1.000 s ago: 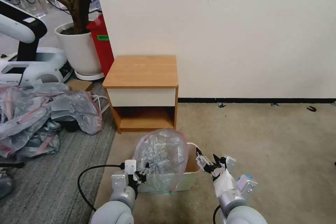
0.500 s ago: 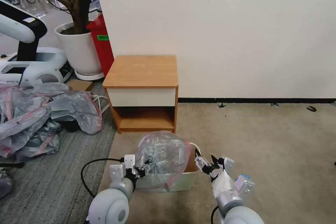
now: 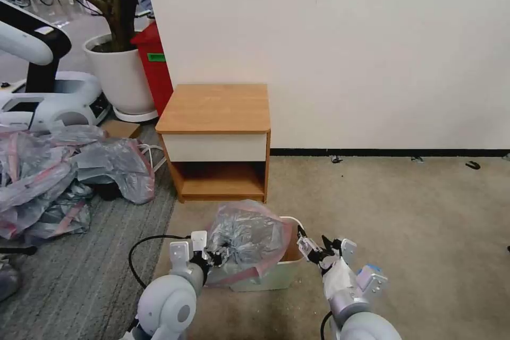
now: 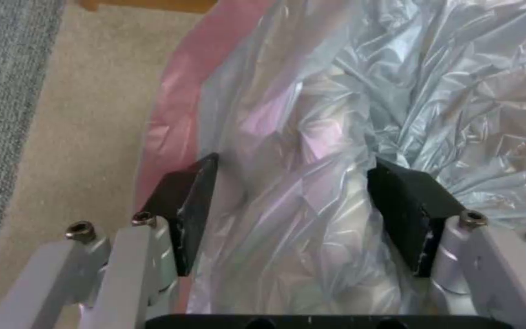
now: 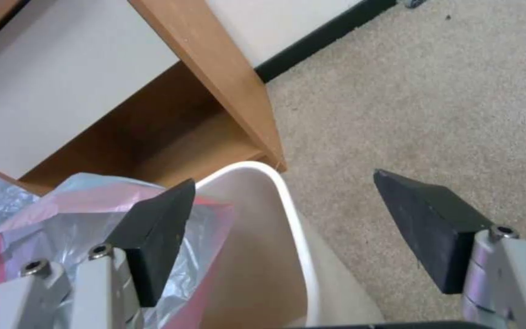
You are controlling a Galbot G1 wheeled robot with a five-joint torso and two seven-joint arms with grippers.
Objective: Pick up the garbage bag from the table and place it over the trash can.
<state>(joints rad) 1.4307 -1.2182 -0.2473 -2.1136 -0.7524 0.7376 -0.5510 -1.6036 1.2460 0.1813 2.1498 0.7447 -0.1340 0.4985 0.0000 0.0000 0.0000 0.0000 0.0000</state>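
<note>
The garbage bag, crinkled grey plastic with a pink rim band, slumps over the left part of the cream trash can on the carpet in front of the table. My left gripper sits at the bag's left side, open, and bag plastic bulges between its black fingers. My right gripper hovers open at the can's right rim. One of its fingers lies over the bag's pink edge, the other over bare carpet.
A heap of similar grey-pink bags lies on the grey rug at left. Behind it stand another robot, a white plant pot and a red bin. Open carpet stretches to the right.
The bag has sunk from a raised, puffed shape down onto the can. My left arm has dropped lower and moved slightly forward. The right gripper has barely moved.
</note>
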